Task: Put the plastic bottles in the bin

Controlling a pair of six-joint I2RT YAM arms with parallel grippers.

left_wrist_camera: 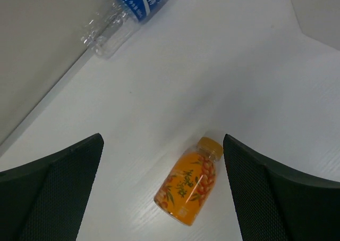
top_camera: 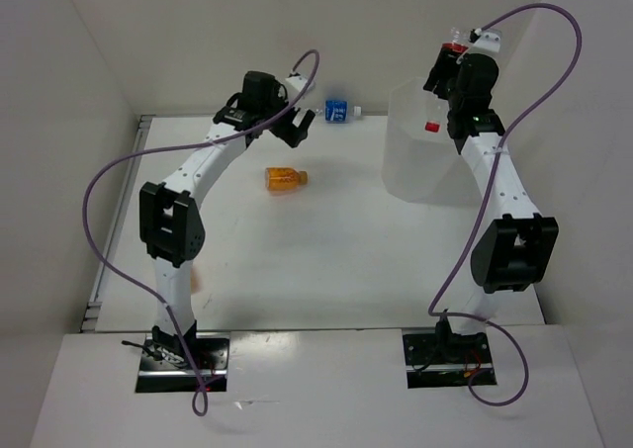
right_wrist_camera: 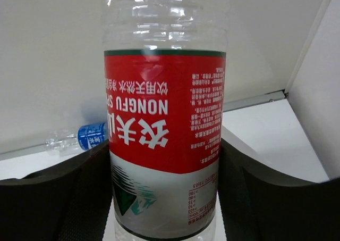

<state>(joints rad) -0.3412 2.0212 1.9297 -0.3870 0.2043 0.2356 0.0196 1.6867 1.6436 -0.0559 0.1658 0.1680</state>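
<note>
My right gripper (top_camera: 450, 67) is opening around the clear bottle with a red label (right_wrist_camera: 164, 118), high over the translucent white bin (top_camera: 420, 166) at the back right. A red cap (top_camera: 432, 127) shows below the gripper, at the bin's mouth. My left gripper (top_camera: 300, 124) is open and empty, hovering above a stubby orange bottle (top_camera: 285, 179) that lies on its side. In the left wrist view the orange bottle (left_wrist_camera: 187, 188) lies between and below the open fingers (left_wrist_camera: 58, 188). The blue-label bottle (top_camera: 339, 112) lies by the back wall. A second orange bottle is not visible.
White walls close the table at the back and the left. The blue-label bottle also shows in the left wrist view (left_wrist_camera: 133, 7) and in the right wrist view (right_wrist_camera: 87, 136), against the back wall. Purple cables loop above both arms.
</note>
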